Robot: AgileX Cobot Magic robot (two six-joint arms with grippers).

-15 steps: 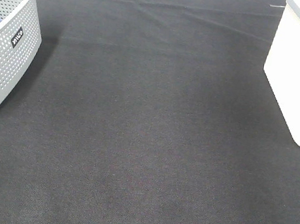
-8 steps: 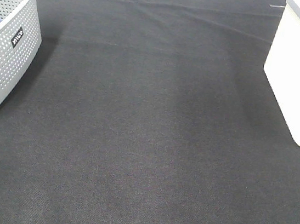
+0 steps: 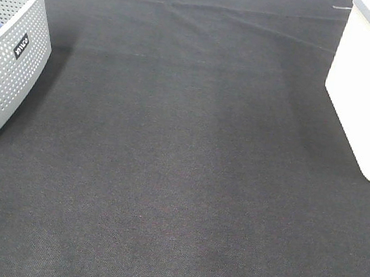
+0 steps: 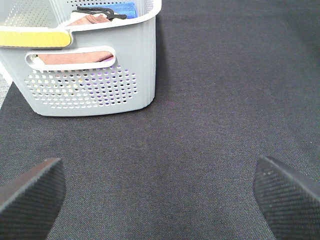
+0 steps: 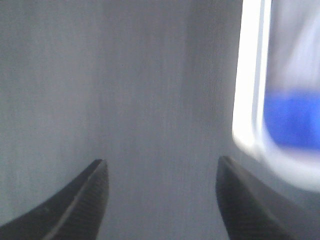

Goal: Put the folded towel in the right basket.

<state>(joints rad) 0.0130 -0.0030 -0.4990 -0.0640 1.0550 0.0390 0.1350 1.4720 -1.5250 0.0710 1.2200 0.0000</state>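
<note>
The right basket (image 3: 369, 88) is white and stands at the right edge of the black cloth. In the blurred right wrist view its white rim (image 5: 250, 75) shows with a blue patch (image 5: 292, 117) inside; I cannot tell whether that is the folded towel. My right gripper (image 5: 162, 200) is open and empty beside that rim. My left gripper (image 4: 160, 200) is open and empty, well above the cloth, facing the grey basket (image 4: 100, 85). Neither gripper shows in the exterior view.
The grey perforated basket (image 3: 1, 80) stands at the left edge. It holds a brownish-pink cloth (image 4: 75, 58), a blue cloth (image 4: 122, 9) and a black item (image 4: 97, 11). A yellow strip (image 4: 32, 38) lies on its rim. Black cloth (image 3: 181, 165) covers the table between the baskets.
</note>
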